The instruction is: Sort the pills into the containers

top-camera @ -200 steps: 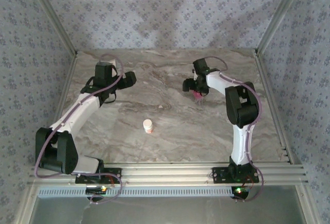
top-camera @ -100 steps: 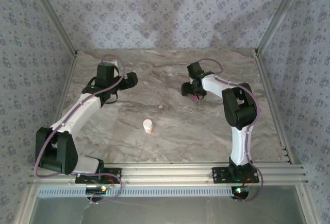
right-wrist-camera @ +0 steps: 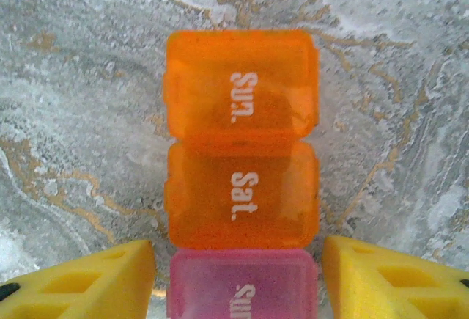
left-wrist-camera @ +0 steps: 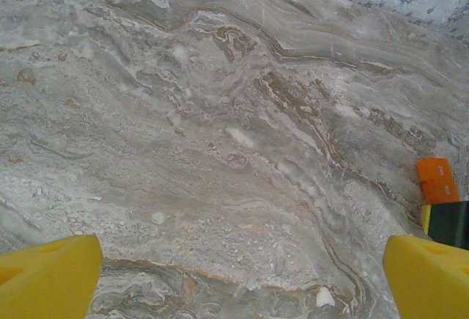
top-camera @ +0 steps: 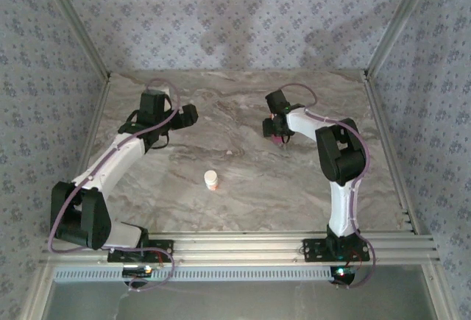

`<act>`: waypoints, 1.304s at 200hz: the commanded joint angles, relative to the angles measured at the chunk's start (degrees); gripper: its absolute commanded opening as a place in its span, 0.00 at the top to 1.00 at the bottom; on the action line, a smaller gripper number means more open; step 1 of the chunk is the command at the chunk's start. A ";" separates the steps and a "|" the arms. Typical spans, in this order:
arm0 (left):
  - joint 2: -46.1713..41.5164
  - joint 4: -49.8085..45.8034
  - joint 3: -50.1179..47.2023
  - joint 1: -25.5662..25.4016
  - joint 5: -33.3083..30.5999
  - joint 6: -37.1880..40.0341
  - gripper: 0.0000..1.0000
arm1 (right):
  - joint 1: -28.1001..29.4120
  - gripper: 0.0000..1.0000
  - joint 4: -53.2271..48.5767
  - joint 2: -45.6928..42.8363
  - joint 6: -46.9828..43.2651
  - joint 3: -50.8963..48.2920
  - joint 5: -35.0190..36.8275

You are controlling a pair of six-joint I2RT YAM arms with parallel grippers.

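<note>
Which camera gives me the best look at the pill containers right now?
Right wrist: the pill containers lie close beneath it, lids shut, "Sun." and "Sat." legible on the orange ones, a pink one at the bottom edge. Top external gives a pink speck beneath the right gripper. Left wrist catches an orange corner.

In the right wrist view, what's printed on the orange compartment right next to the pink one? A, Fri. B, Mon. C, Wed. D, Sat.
D: the orange compartment joined to the pink compartment carries the white lettering "Sat."
</note>
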 commanded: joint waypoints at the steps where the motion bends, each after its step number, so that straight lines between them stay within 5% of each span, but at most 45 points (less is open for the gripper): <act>1: -0.15 -1.16 2.46 -0.54 -1.05 -0.17 0.02 | -0.65 0.40 1.36 0.14 1.61 -0.66 0.02; 107: 0.15 -1.49 3.11 -0.89 -0.92 -1.92 0.02 | -0.08 0.46 4.03 -0.31 2.46 -4.04 -0.44; 164: -1.55 -2.02 3.13 -0.89 -1.13 -4.15 0.02 | 0.24 0.62 3.65 -0.66 2.26 -3.22 -2.19; 222: -4.84 -2.20 3.01 -0.89 -1.21 -11.15 0.02 | 0.43 0.66 2.52 -5.86 0.62 -2.77 -7.83; 261: -6.68 2.19 1.92 -0.89 4.88 -11.93 0.02 | 1.13 0.67 3.26 -10.75 -0.43 -3.59 -13.93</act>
